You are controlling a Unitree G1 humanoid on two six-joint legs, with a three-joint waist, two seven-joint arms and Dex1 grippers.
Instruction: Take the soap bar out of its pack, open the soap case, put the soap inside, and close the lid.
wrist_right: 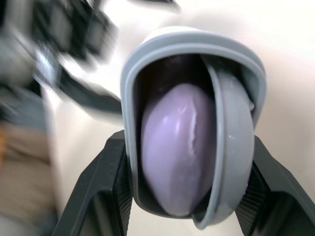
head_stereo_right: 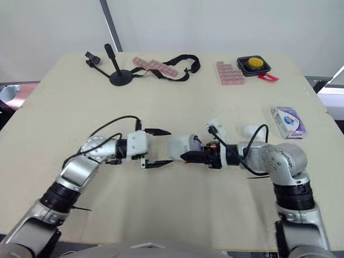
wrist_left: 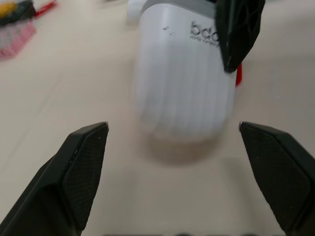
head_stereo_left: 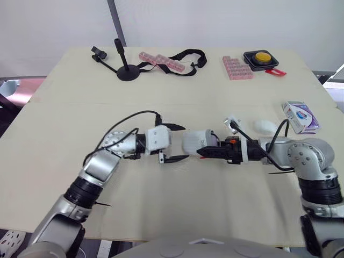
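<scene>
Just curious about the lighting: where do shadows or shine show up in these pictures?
Left wrist view: a soft shadow lies on the table under the soap case. Right wrist view: the soap has a faint sheen, with the case dark behind it. Eye views: even light.

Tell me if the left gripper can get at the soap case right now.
Probably yes: the left gripper is open, facing the soap case, nothing between them; the right gripper grips the far end.
</scene>
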